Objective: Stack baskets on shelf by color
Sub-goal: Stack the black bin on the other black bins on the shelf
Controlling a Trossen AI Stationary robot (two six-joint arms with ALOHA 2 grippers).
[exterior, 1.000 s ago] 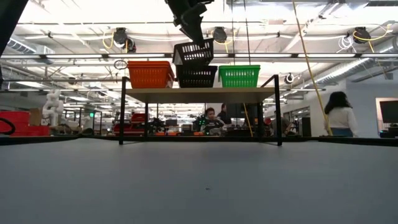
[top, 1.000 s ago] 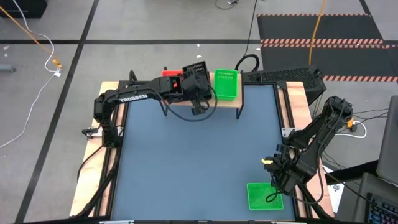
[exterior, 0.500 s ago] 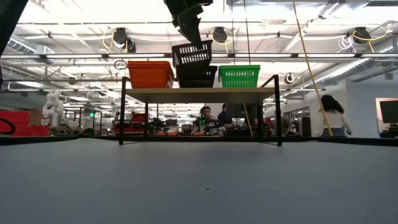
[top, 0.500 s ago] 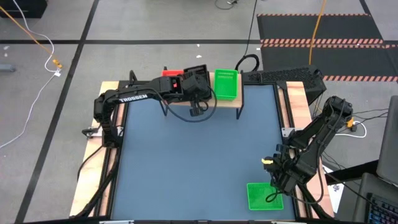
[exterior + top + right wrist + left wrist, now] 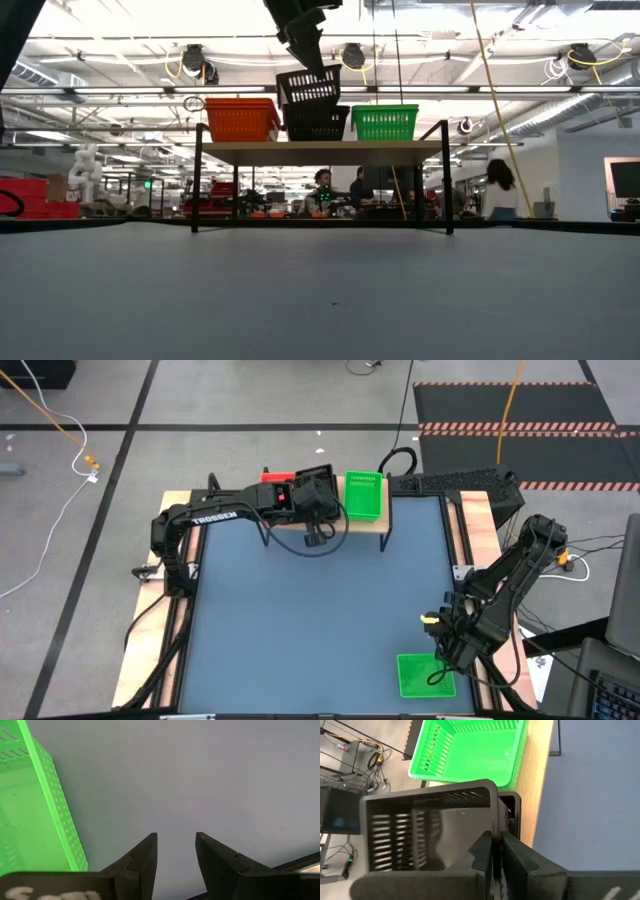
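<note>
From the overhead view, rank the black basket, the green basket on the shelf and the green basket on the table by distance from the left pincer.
1. Black basket: gripped by the left pincer, mid-shelf.
2. Green basket on the shelf: just right of it.
3. Green basket on the table: near right corner, beside the right pincer.

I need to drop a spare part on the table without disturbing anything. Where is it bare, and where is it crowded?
Bare: the blue table from the shelf legs forward to the near edge, left of the lone green basket. Crowded: the shelf top, filled by red, black and green stacks, with the left gripper on a tilted black basket; the right gripper hovers beside the lone basket.
</note>
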